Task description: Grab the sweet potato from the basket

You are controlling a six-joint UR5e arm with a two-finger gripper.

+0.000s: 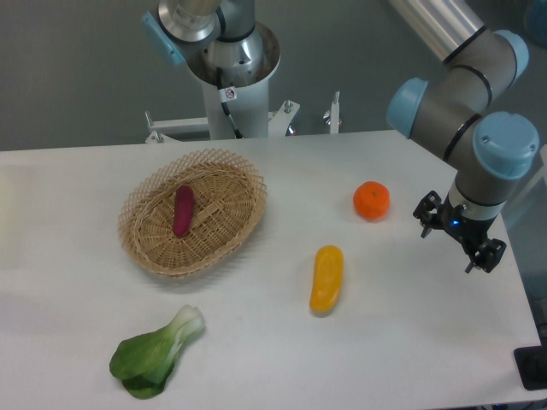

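The sweet potato [183,210], a slim magenta-purple root, lies inside the basket [145,252], a light tan wicker oval on the left half of the table. It rests slightly left of the basket's middle, lengthwise from front to back. My gripper [455,236] hangs far to the right near the table's right edge, well away from the basket. Its black fingers [426,210] are spread apart with nothing between them, so it is open.
A round orange fruit [372,200] sits just left of the gripper. A yellow-orange oblong vegetable [326,278] lies at centre front. A green leafy bok choy [154,357] lies at front left. The arm's base column [232,85] stands behind the table.
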